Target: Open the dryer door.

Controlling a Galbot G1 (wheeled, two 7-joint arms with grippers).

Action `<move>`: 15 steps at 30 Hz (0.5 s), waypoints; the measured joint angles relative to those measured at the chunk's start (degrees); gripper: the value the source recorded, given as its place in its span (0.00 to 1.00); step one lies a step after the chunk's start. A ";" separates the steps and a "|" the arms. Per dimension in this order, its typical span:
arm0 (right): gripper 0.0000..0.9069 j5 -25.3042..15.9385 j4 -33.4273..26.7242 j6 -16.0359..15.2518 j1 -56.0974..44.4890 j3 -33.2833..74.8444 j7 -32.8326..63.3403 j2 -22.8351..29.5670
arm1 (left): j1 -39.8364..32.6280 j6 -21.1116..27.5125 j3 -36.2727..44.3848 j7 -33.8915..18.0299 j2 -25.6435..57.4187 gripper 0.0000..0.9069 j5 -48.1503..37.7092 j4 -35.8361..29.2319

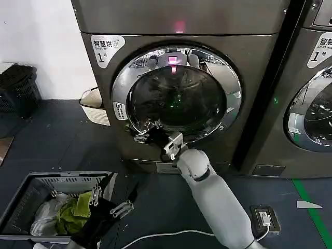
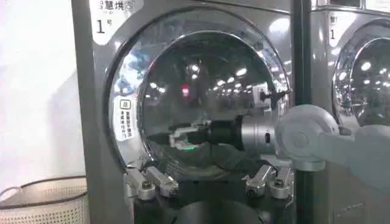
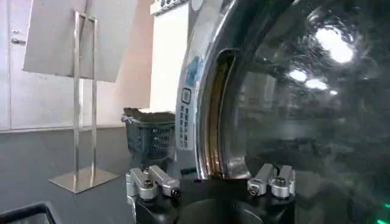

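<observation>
The dryer, bronze-grey with a white "1" label, fills the middle of the head view. Its round dryer door has a wide chrome rim and dark glass, and lies against the machine's front. My right gripper reaches the rim's lower left. In the right wrist view the right gripper is open, its fingers on either side of the recessed chrome edge of the door. My left gripper hangs low by the basket, well back from the door. The left gripper is open and empty.
A grey laundry basket with clothes sits on the floor at front left. A pale woven basket stands by the dryer's left side, a dark basket farther left. A second machine stands at the right. A cable and socket lie on the floor.
</observation>
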 joint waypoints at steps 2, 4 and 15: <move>1.00 -0.30 -0.57 0.06 0.43 -0.34 0.25 0.46 | 0.00 0.00 0.05 -0.01 -0.01 1.00 0.02 -0.05; 1.00 -0.45 -1.23 0.19 0.58 -0.52 0.55 0.93 | -0.01 0.00 0.06 -0.02 0.00 1.00 0.03 -0.06; 1.00 -1.35 -5.14 0.70 2.62 -1.82 1.30 2.93 | -0.24 -0.37 0.36 -0.01 -0.19 1.00 0.09 0.25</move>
